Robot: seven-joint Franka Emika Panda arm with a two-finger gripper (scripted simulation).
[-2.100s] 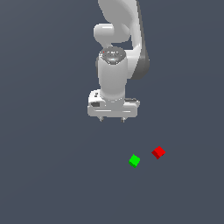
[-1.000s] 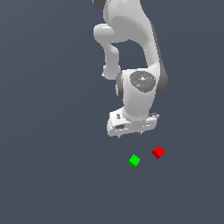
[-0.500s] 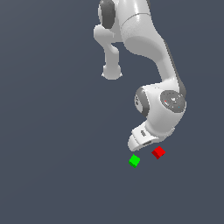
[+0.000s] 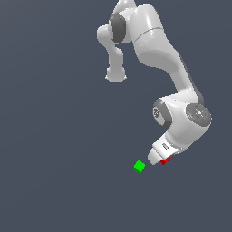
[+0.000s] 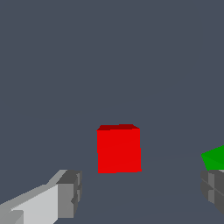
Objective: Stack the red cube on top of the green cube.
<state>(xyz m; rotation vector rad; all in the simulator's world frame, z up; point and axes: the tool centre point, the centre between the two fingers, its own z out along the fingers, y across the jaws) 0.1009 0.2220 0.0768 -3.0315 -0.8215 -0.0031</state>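
The red cube (image 5: 118, 148) lies on the grey floor, below and ahead of my two fingertips (image 5: 68, 194), not yet between them. My gripper (image 5: 140, 192) is open, its jaws spread far wider than the cube. The green cube (image 5: 215, 157) sits just beyond the other finger's tip. In the exterior view my gripper (image 4: 162, 158) is still above the floor and covers most of the red cube (image 4: 166, 160), of which only a sliver shows. The green cube (image 4: 139, 166) rests a short way to the exterior view's left, apart from the hand.
A plain dark grey floor (image 4: 54, 181) spreads on all sides. The arm's white links (image 4: 154, 50) arch overhead from the base at the back.
The arm has swung down and toward the exterior view's right. The gripper moved over to the red cube and is still above it. Both cubes stayed put.
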